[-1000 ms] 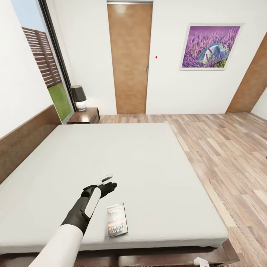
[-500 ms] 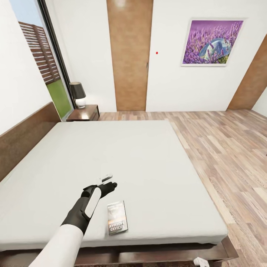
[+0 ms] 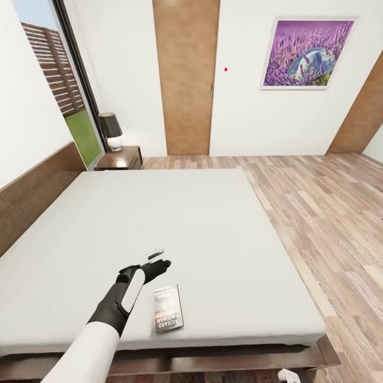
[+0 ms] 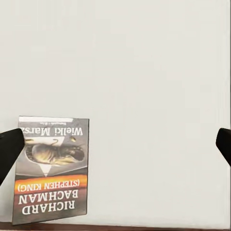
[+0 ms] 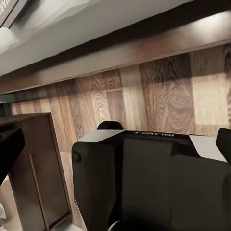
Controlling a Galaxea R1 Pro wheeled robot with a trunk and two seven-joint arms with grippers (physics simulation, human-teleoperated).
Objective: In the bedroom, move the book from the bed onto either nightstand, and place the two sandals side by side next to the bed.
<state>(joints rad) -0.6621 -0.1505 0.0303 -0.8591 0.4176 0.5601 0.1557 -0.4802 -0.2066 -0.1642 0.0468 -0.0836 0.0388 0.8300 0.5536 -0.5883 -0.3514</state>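
The bed (image 3: 175, 234) occupies the centre and lower left of the head view, its light-grey mattress bare apart from one item. The book (image 3: 168, 316) lies flat on the mattress at lower centre, close to the near edge, cover up, with its lettering upside down in this view.

The left arm enters from the lower left corner and reaches over the mattress. The left gripper (image 3: 158, 258) sits just above and left of the book in the picture, apart from it. Its jaws stand wide with nothing between them.

In the left wrist view, the book (image 4: 52, 169) shows at lower left against the plain mattress. One dark fingertip (image 4: 9, 149) overlaps the book's left edge in the picture; contact cannot be confirmed. The other fingertip shows at the far right edge, well apart from the first.

A nightstand (image 3: 120, 158) stands at upper left, beside the far corner of the bed, and carries a lamp (image 3: 111, 131) with a dark shade. A brown door (image 3: 185, 80) is at top centre, and a purple picture (image 3: 307, 53) hangs at upper right. Wood-plank floor (image 3: 330, 213) fills the right side.

In the right wrist view, dark fingertips of the right gripper (image 5: 115, 149) show at the two side edges, jaws wide and empty, above plank floor (image 5: 159, 96) and the bed's wooden base (image 5: 120, 48).
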